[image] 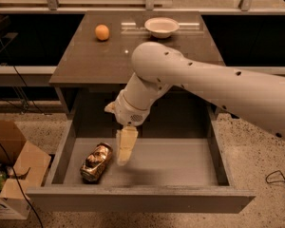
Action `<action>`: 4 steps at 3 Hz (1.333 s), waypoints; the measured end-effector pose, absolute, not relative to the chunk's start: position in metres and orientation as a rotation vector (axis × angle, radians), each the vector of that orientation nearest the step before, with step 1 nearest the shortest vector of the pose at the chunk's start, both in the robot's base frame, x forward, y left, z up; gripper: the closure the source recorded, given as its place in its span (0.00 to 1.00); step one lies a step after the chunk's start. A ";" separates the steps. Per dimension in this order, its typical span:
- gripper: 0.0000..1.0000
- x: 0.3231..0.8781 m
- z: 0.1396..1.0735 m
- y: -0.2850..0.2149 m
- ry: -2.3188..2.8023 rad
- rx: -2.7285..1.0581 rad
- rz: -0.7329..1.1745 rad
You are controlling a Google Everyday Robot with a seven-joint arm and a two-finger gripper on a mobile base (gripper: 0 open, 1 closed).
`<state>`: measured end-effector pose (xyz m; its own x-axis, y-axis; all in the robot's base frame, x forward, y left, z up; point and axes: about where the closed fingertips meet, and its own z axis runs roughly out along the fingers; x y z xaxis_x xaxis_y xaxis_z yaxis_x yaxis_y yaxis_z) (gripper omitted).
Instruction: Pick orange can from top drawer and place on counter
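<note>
The orange can (96, 156), dented and shiny gold-brown, lies on its side on the floor of the open top drawer (175, 164), at the left front. My gripper (124, 150) hangs down into the drawer on the white arm (204, 82), just to the right of the can and close beside it. The gripper holds nothing that I can see. The counter (92, 60) is behind and above the drawer, partly covered by the arm.
A round orange fruit (102, 32) and a white bowl (161, 26) stand at the back of the counter. A cardboard box (12, 175) sits on the floor left of the drawer. A cable (277, 176) lies on the floor at right.
</note>
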<state>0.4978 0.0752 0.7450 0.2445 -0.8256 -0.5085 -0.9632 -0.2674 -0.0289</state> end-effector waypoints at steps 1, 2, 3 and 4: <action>0.00 0.502 0.716 0.097 1.671 -2.151 0.546; 0.00 0.506 0.688 0.119 1.689 -2.116 0.539; 0.00 0.498 0.662 0.136 1.709 -2.107 0.577; 0.00 0.488 0.639 0.146 1.733 -2.115 0.624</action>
